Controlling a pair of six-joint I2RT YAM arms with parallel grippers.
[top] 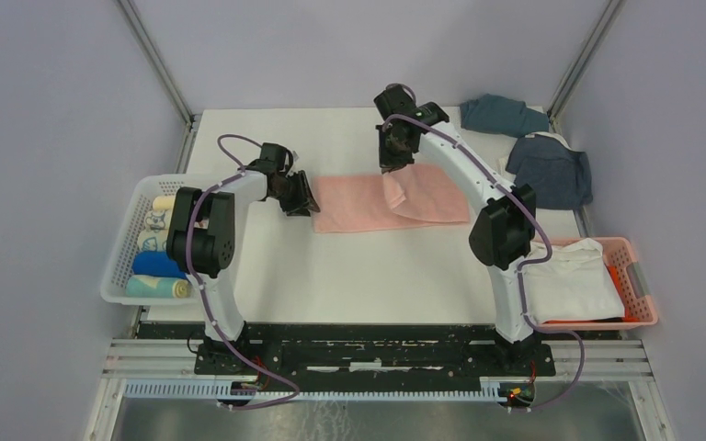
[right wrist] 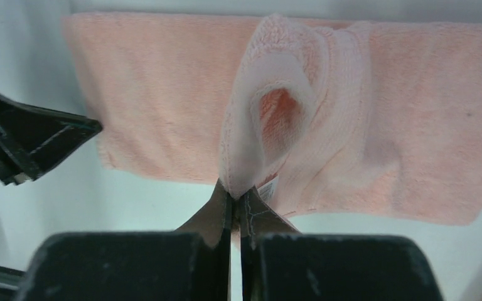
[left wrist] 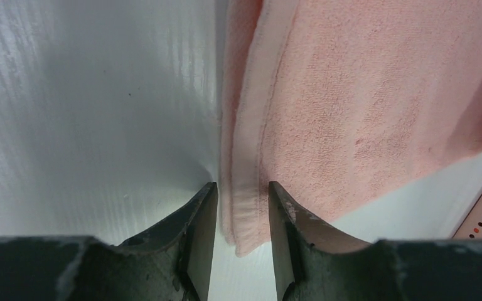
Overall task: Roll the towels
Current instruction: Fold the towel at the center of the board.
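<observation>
A pink towel (top: 358,204) lies flat across the middle of the table. My left gripper (top: 301,197) is low at the towel's left end. In the left wrist view its jaws (left wrist: 243,194) stand a little apart with the doubled hem of the pink towel (left wrist: 364,94) between them. My right gripper (top: 395,167) hovers over the towel's middle and is shut on a lifted fold. In the right wrist view the gripper (right wrist: 235,194) pinches that fold of the pink towel (right wrist: 163,94), which curls up off the table.
A white lattice basket (top: 118,268) at the left holds several rolled towels (top: 158,265). A pink basket (top: 641,287) at the right holds a folded white towel (top: 570,276). Two dark blue towels (top: 504,115) (top: 552,172) lie crumpled at the back right.
</observation>
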